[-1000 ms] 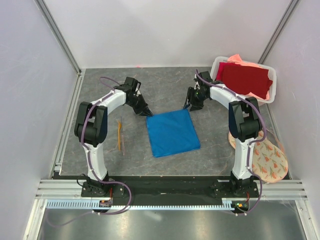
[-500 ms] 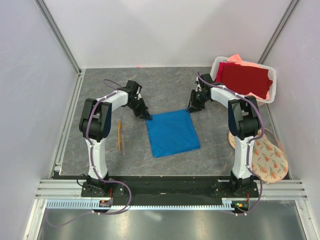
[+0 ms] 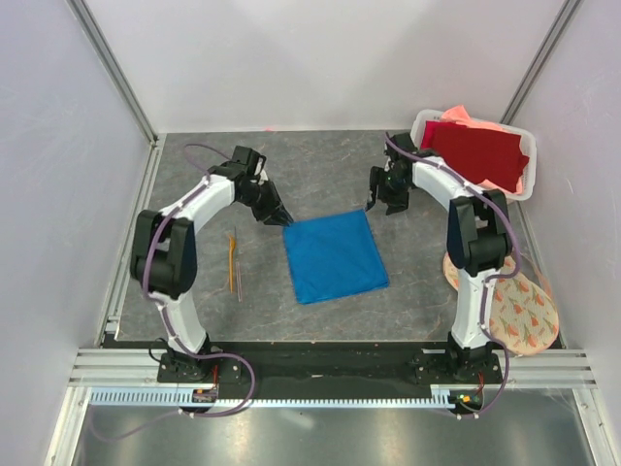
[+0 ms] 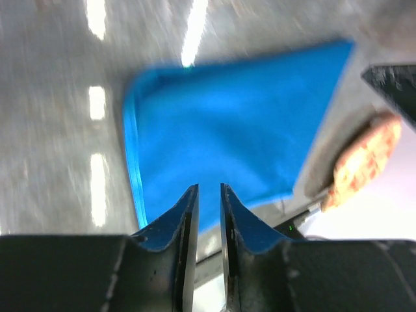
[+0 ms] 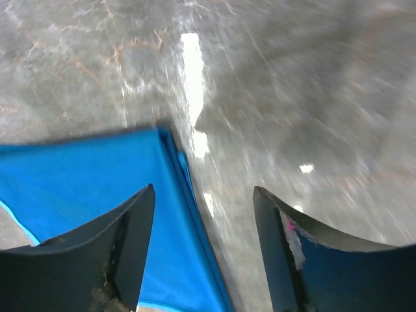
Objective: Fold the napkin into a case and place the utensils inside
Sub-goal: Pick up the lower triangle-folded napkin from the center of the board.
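Note:
The bright blue napkin lies flat on the grey table as a folded, layered rectangle. It also shows in the left wrist view and the right wrist view. My left gripper hovers just off its far left corner; its jaws stand a narrow gap apart and hold nothing. My right gripper is by the far right corner, wide open and empty, with the folded edge of the napkin between its fingers. The thin orange-brown utensils lie on the table left of the napkin.
A white basket at the back right holds a dark red cloth and a salmon-pink cloth. A round floral mat lies at the right front, partly under the right arm. Walls enclose the table on three sides.
Both grippers have drawn back a little from the napkin's far corners. The left arm's elbow has swung out to the left. The napkin and the utensils have not moved.

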